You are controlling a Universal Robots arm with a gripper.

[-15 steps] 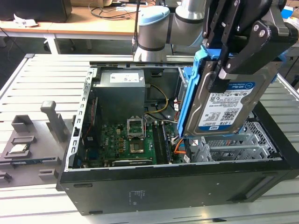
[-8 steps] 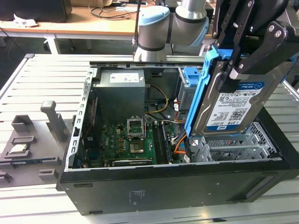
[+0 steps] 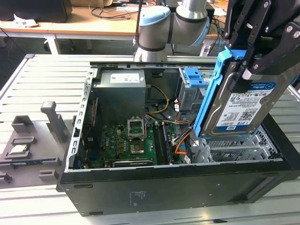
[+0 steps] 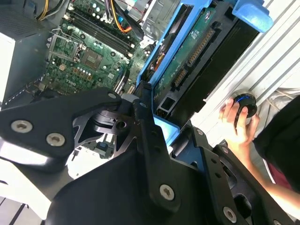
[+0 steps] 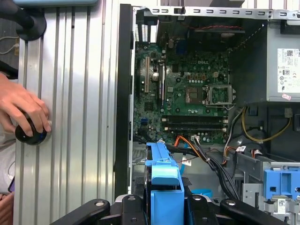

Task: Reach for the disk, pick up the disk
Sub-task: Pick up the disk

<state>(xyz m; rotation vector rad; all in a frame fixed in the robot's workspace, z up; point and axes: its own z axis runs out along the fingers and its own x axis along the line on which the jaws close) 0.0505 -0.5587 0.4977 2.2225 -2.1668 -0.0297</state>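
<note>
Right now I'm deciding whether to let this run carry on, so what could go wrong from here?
1. The end effector holds the disk tilted above the open computer case; a slip would likely drop it onto the drive cage or motherboard.
2. A person's hand rests on a black knob on the table beside the case, close to the arm's path.
3. Orange cables sit beside the disk's lower edge and might snag.

Silver arm point(image 3: 192, 11) — pale-blue caps, black claw point(image 3: 255, 56)
</note>
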